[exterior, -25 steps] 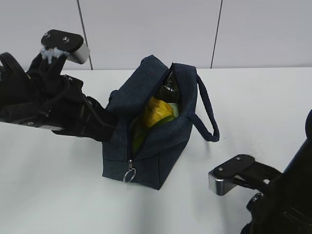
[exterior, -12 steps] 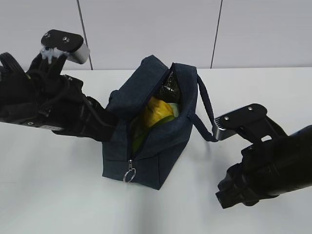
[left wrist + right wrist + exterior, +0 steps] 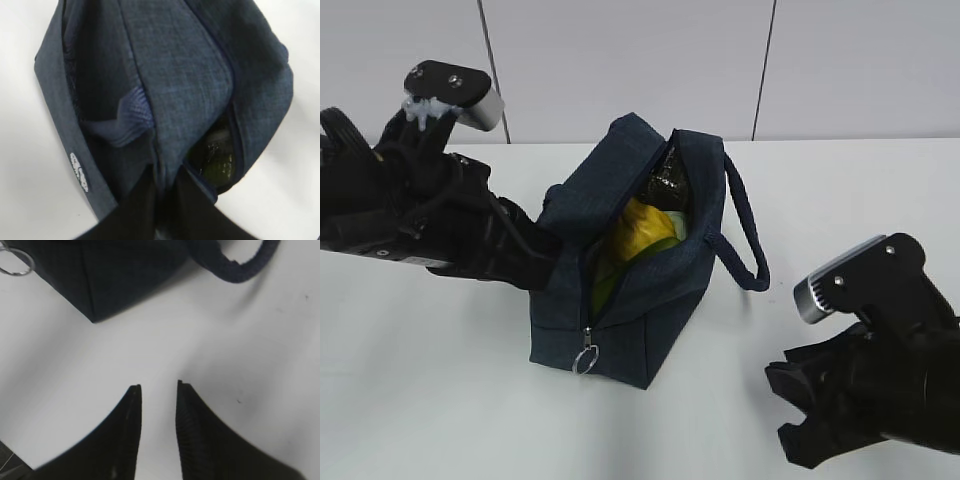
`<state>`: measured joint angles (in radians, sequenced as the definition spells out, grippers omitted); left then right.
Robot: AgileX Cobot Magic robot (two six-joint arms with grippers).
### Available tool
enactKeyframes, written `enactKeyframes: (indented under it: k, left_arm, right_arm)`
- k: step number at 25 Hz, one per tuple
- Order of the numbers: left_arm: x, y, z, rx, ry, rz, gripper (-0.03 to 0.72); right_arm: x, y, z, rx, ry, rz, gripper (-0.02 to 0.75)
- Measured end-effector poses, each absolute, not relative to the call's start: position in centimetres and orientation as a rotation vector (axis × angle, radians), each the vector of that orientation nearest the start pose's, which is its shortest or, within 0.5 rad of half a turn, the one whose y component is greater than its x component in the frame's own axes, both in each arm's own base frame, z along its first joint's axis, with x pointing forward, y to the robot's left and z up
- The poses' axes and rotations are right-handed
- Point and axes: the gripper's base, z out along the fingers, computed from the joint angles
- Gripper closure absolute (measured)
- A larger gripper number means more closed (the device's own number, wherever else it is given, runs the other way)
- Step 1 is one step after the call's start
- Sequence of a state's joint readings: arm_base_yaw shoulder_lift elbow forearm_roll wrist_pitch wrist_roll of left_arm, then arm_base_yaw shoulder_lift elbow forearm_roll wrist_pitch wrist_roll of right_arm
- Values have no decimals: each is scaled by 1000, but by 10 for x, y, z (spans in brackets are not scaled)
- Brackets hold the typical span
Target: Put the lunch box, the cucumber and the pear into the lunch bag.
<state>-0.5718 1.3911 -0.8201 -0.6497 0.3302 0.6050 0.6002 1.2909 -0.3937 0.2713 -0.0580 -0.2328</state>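
Observation:
The navy lunch bag [image 3: 650, 310] stands mid-table with its top zipper open. Inside, the yellow pear [image 3: 640, 228] lies on a pale green strip of the lunch box [image 3: 604, 284], which is mostly hidden. The dark, glossy cucumber [image 3: 670, 176] lies at the far end; it also shows in the left wrist view [image 3: 220, 162]. My left gripper [image 3: 162, 187] is shut on the bag's fabric [image 3: 175, 80] at its left side [image 3: 552, 252]. My right gripper [image 3: 157, 386] is open and empty over bare table, right-front of the bag [image 3: 782, 410].
The bag's silver ring pull [image 3: 585, 358] hangs at its front end and shows in the right wrist view [image 3: 15, 262]. One loop handle [image 3: 745, 235] lies on the white table [image 3: 440, 400] to the right, near my right gripper. A panelled wall stands behind.
My right arm swung up from the bottom right toward the bag's handle. The left arm, the bag and its contents have not moved.

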Motion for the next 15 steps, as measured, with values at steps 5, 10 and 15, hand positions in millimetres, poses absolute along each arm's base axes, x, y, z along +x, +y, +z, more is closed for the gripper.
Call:
enactKeyframes:
  k: [5,10,15]
  left_arm:
    - [230,-169,250,739,2238,-519,686]
    - [230,-169,250,738,2238,-520,686]
    - [230,-169,250,738,2238,-520,686]
  right_arm:
    - [159,134,172,-698,2131,380,536]
    - [146,136,168,-652,2033,552,536]
    - [136,137,167,-600,1909,721,536]
